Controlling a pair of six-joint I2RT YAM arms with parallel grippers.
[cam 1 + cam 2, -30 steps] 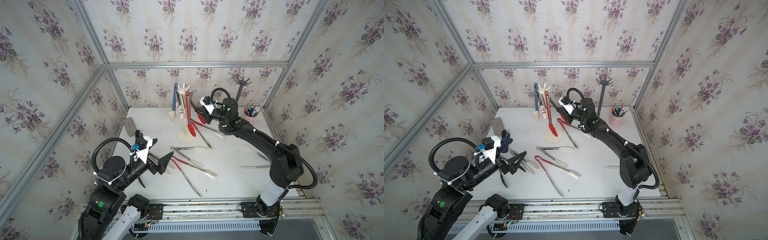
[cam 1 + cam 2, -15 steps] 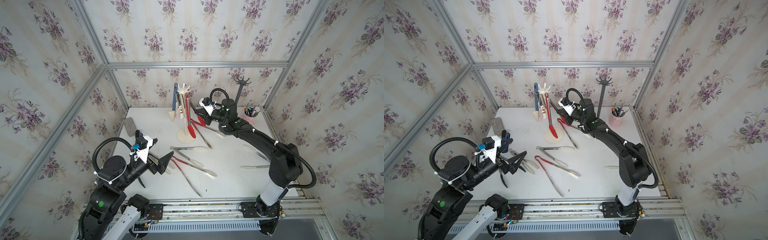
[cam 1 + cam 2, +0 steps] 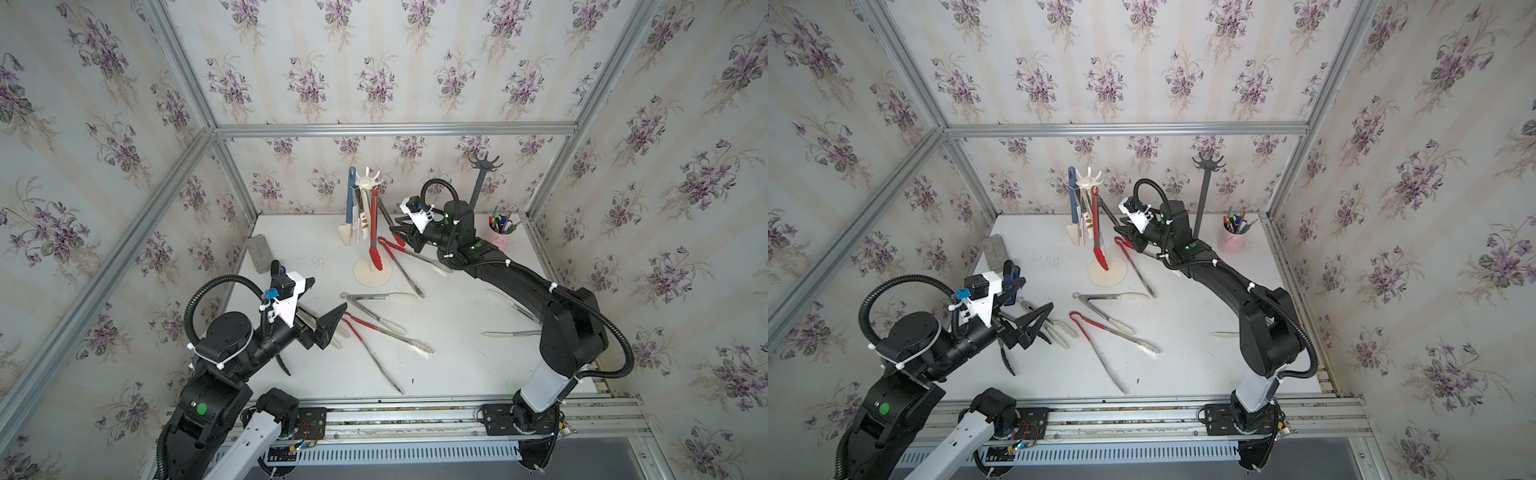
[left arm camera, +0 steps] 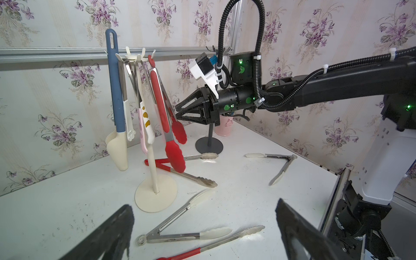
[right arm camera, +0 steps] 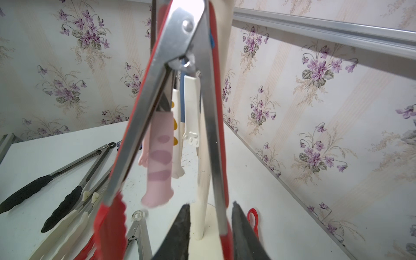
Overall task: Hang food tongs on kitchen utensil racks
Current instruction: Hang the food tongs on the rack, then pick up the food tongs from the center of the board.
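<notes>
The red tongs [image 4: 159, 105] hang by their loop from a hook of the cream rack [image 4: 155, 198], arms spread, next to other tongs [image 4: 144, 112] on the same rack. The right pincer [image 4: 177, 112] is level with them, jaws partly apart. In the right wrist view one steel arm of the red tongs runs between the fingers [image 5: 180, 227] with a gap on one side, so it is not clamped. The left pincer [image 3: 334, 326] hovers wide open and empty above the counter [image 3: 457, 365], where loose tongs [image 3: 376, 296] lie. A black rack [image 3: 482, 178] stands behind the right arm.
</notes>
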